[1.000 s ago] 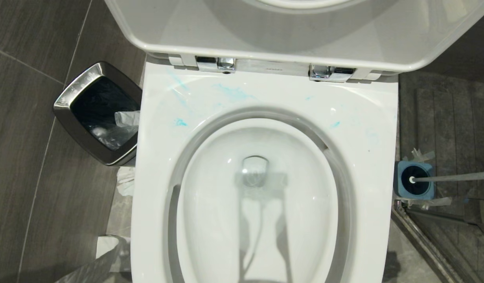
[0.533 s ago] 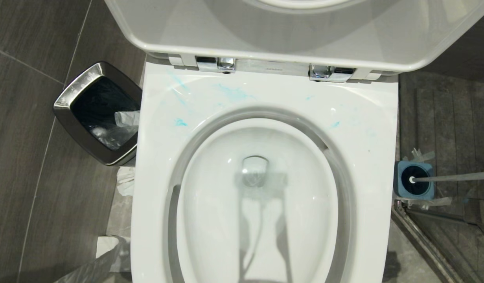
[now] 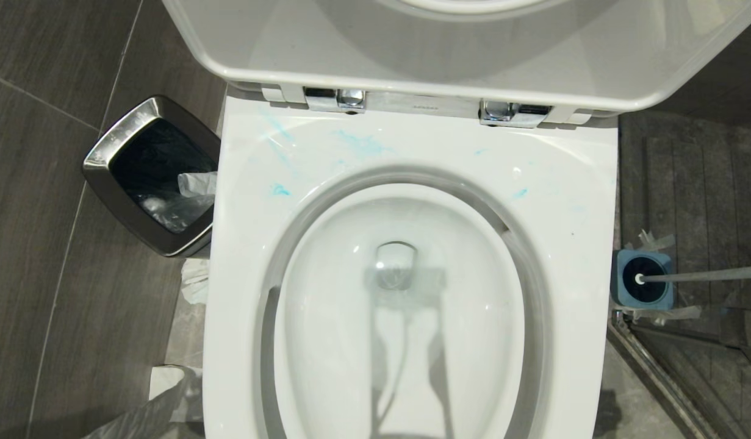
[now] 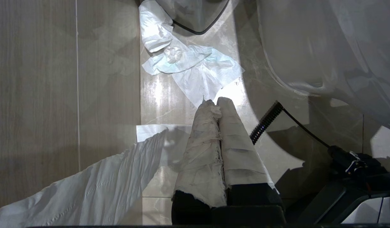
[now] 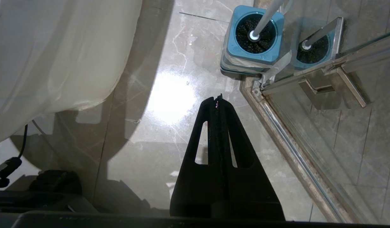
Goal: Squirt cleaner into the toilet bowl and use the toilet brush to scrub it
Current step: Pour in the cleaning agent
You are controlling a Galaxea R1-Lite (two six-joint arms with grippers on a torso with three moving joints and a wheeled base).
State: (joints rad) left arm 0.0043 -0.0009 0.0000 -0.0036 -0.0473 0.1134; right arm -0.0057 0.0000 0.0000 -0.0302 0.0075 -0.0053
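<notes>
The waste bin (image 3: 152, 174) is standing left of the toilet, crumpled paper (image 4: 188, 68) lying on the floor below it; the left gripper (image 4: 216, 102) is hanging there, its wrapped fingers pressed together on nothing; the toilet bowl (image 3: 406, 292) is sitting open, turquoise smears dotting its rim; the right gripper (image 5: 217, 99) is hanging closed and empty near the toilet brush (image 5: 261, 22), which is resting in its blue holder (image 5: 253, 53) (no cleaner bottle is showing); probably best to locate the bottle first and aim inside the basin.
</notes>
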